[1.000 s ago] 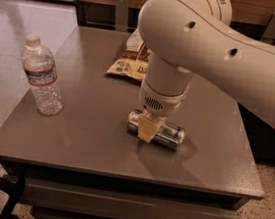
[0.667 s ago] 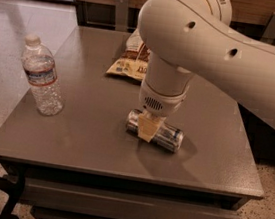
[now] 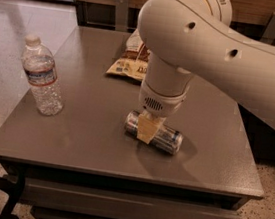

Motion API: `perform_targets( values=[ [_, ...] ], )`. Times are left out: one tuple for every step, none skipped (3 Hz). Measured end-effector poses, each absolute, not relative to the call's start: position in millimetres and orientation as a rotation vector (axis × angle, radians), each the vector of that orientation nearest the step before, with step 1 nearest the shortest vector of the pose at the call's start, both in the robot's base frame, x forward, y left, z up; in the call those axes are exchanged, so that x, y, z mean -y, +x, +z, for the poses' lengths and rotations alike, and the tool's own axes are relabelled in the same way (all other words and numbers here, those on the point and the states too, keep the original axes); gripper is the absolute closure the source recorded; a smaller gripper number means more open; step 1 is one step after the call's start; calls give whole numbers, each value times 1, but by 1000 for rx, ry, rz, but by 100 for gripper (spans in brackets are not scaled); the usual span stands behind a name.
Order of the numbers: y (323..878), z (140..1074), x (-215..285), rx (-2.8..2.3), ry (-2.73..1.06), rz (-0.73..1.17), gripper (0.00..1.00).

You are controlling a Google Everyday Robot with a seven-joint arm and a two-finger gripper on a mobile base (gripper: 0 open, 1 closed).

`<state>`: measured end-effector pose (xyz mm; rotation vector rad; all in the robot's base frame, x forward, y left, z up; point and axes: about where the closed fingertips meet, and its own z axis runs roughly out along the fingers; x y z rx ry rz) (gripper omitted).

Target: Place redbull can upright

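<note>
So the slim silver-and-blue redbull can is lying flat on its side on the grey table top, directly under the jaws. The robot's white two-finger gripper comes straight down on it from above, landing around the can's middle, maybe a touch toward its left end. Honestly I can't tell if it's clamped on the can or just straddling it. The wrist blocks that bit.

The thing that matters here: the can's long axis runs crosswise to the jaws, flat along the table, sloping from back-left to front-right as I look at it. One end sticks out to each side of the jaws, more of it on the right. So my guess is that standing it up means a lift plus a quarter turn of the wrist to bring that axis vertical before setting it down.

The clear plastic water bottle stands upright well off to the left of the jaws, and a crinkly tan snack bag lies behind them. Neither looks in the way.
</note>
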<state>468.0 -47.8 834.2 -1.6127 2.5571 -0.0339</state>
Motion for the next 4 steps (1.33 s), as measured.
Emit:
perform_targets(
  values=[
    [469, 836, 49, -2553, -1611, -32, 100],
    [472, 853, 61, -2528, -1574, -17, 100],
    [479, 882, 81, -2455, -1496, 45, 100],
    [491, 908, 97, -2338, -1408, 148, 100]
  ],
)
